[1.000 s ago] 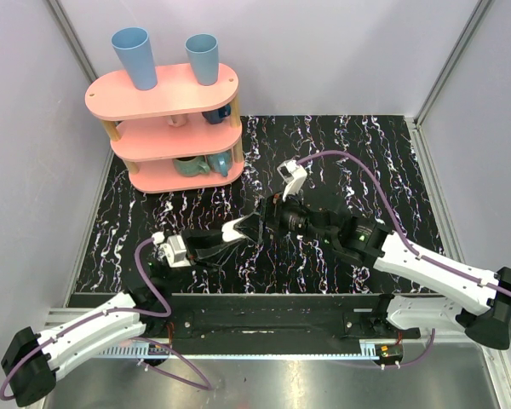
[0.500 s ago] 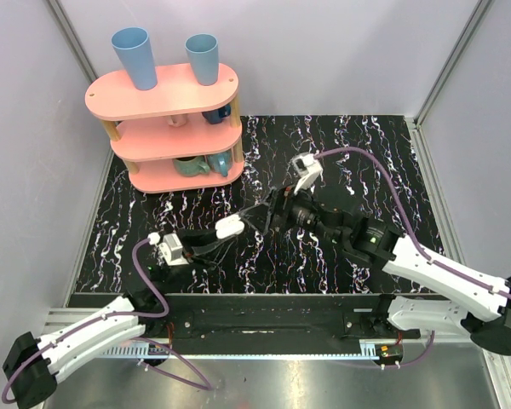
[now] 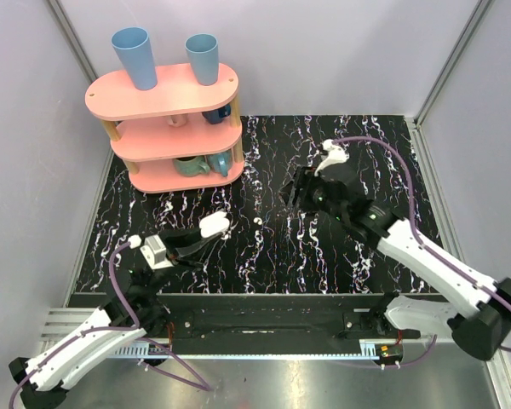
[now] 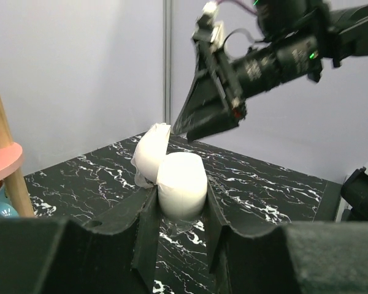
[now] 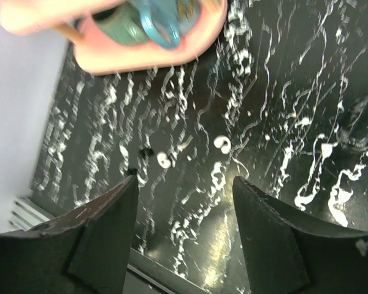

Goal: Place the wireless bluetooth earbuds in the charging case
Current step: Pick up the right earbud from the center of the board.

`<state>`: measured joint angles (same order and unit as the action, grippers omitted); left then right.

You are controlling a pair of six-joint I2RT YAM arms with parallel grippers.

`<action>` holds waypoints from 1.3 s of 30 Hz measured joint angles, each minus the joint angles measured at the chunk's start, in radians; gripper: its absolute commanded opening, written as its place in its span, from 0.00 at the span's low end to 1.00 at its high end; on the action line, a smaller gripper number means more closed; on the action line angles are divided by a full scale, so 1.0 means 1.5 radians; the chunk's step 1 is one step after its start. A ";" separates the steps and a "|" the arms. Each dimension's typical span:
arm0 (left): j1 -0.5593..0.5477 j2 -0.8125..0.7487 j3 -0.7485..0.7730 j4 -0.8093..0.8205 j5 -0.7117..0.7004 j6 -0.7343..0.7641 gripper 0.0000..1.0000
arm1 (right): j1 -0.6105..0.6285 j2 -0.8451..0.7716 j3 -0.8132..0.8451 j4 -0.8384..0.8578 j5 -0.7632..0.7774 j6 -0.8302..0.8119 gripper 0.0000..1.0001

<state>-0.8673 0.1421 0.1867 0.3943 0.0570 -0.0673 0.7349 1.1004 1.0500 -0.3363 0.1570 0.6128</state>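
1. Got the charging case [image 4: 181,179] pinched by its lower half in the left gripper [image 4: 179,209], lid flipped open, seemingly lifted off the table [image 3: 366,153] on the near left.
2. Looks glossy, light and slippery, so better to squeeze the flatter sides than the rounded ends.
3. Spotted what look like the first earbud [image 5: 221,144] and second earbud [image 5: 165,162] lying loose on the marble further out, apart from each other.
4. Tiny and smooth, easy to flick away; best to nip gently across the body.
5. Further back, found the right gripper [image 5: 184,184] spread wide, carrying nothing.
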 measured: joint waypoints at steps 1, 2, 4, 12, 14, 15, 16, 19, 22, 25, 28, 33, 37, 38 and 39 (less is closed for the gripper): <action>0.000 -0.008 0.009 -0.018 -0.003 0.000 0.00 | -0.001 0.021 0.000 -0.003 -0.008 -0.006 0.65; 0.000 -0.014 0.018 -0.036 -0.004 0.001 0.00 | -0.001 0.041 0.000 -0.004 -0.017 -0.012 0.64; 0.000 -0.020 0.031 -0.066 -0.005 0.001 0.00 | -0.002 0.090 0.000 -0.005 -0.033 -0.028 0.60; 0.000 -0.061 0.045 -0.146 -0.016 0.002 0.00 | -0.007 0.297 0.036 -0.004 -0.046 -0.077 0.52; 0.000 -0.070 0.045 -0.157 -0.019 0.002 0.00 | -0.017 0.341 0.050 -0.001 -0.050 -0.084 0.52; 0.000 -0.073 0.045 -0.160 -0.021 0.002 0.00 | -0.023 0.361 0.058 -0.001 -0.059 -0.089 0.52; 0.000 -0.076 0.045 -0.162 -0.021 0.002 0.00 | -0.028 0.379 0.069 0.001 -0.065 -0.093 0.51; 0.000 -0.078 0.045 -0.164 -0.021 0.002 0.00 | -0.037 0.437 0.104 0.013 -0.092 -0.108 0.51; 0.000 -0.079 0.045 -0.167 -0.021 0.002 0.00 | -0.040 0.482 0.127 0.030 -0.124 -0.122 0.49; 0.000 -0.081 0.045 -0.169 -0.021 0.002 0.00 | -0.042 0.505 0.128 0.041 -0.141 -0.130 0.47; 0.000 -0.081 0.045 -0.170 -0.021 0.002 0.00 | -0.044 0.525 0.130 0.049 -0.155 -0.136 0.47; 0.000 -0.081 0.045 -0.170 -0.021 0.002 0.00 | -0.050 0.554 0.141 0.061 -0.190 -0.145 0.48; 0.000 -0.081 0.045 -0.170 -0.021 0.001 0.00 | -0.051 0.571 0.146 0.074 -0.211 -0.147 0.47; 0.000 -0.081 0.045 -0.170 -0.021 0.001 0.00 | -0.051 0.573 0.146 0.076 -0.214 -0.148 0.47; 0.000 -0.080 0.045 -0.170 -0.021 0.001 0.00 | -0.051 0.576 0.146 0.078 -0.218 -0.148 0.47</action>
<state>-0.8677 0.0216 0.2543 0.1398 0.0261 -0.0654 0.6579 1.9636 1.2697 -0.2192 -0.1703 0.3916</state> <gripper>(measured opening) 0.339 0.477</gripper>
